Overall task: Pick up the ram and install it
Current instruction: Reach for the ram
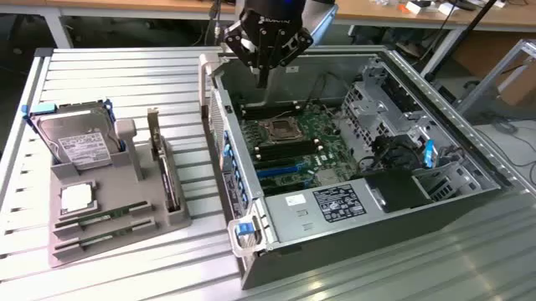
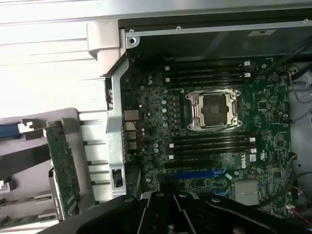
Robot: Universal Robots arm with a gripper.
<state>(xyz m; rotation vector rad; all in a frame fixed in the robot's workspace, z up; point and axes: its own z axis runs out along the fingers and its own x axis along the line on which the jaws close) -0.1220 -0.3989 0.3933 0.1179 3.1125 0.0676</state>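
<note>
Hovering above the open grey metal computer case (image 1: pixel 378 249), the black two-fingered gripper (image 1: pixel 262 78) has its fingers pressed together, holding nothing. The thin green ram stick (image 1: pixel 97 219) sits in the grey plastic holder tray (image 1: pixel 172 221), well apart toward the exterior view's left and nearer the camera. Its long axis runs roughly left to right.
</note>
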